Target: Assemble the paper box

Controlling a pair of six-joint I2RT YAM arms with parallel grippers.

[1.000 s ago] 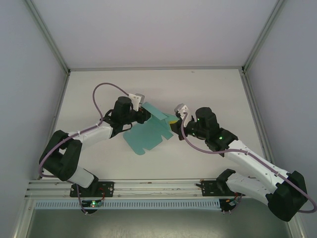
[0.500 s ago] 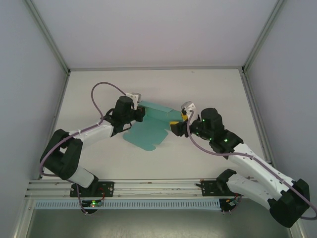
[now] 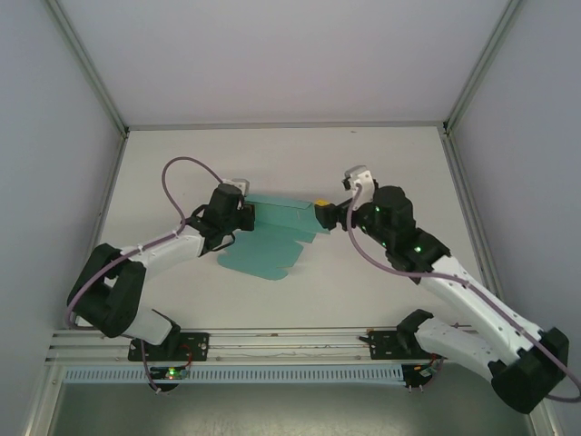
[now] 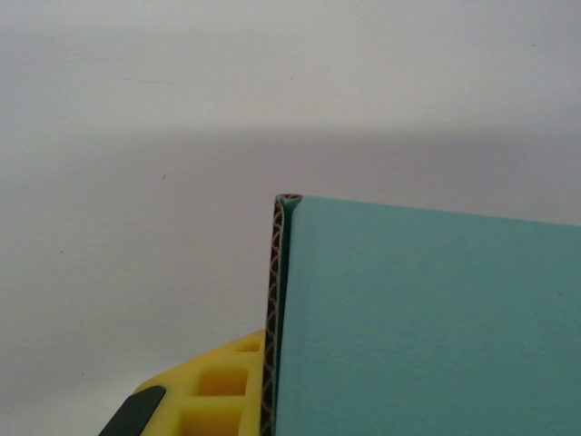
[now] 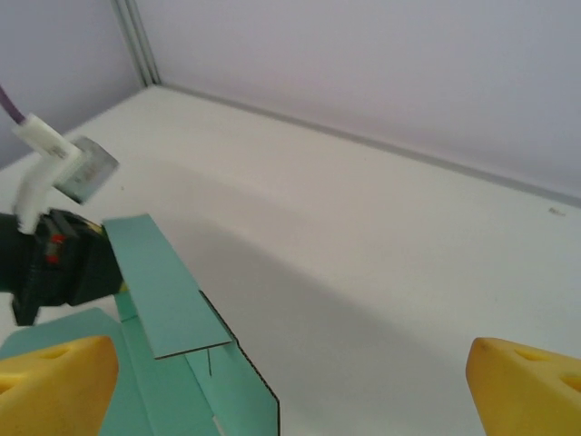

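Left gripper (image 3: 246,213): at the left end of the raised panel; clamped on the paper box (image 3: 268,252); left wrist view shows one yellow finger (image 4: 213,391) against the card's corrugated edge
Paper box: teal sheet, mid-worktop (image 3: 399,163); lower panels lie flat; one long panel stands up between the two grippers
Right gripper (image 3: 323,214): just beside the panel's right end; yellow fingers (image 5: 56,377) wide apart; nothing held between them

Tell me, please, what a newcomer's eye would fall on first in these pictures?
The teal paper box stands out, lying on the table as a flat sheet with one long panel folded up. The left tool grips that panel's left end, while the right tool, yellow fingers spread wide, sits at its right end.
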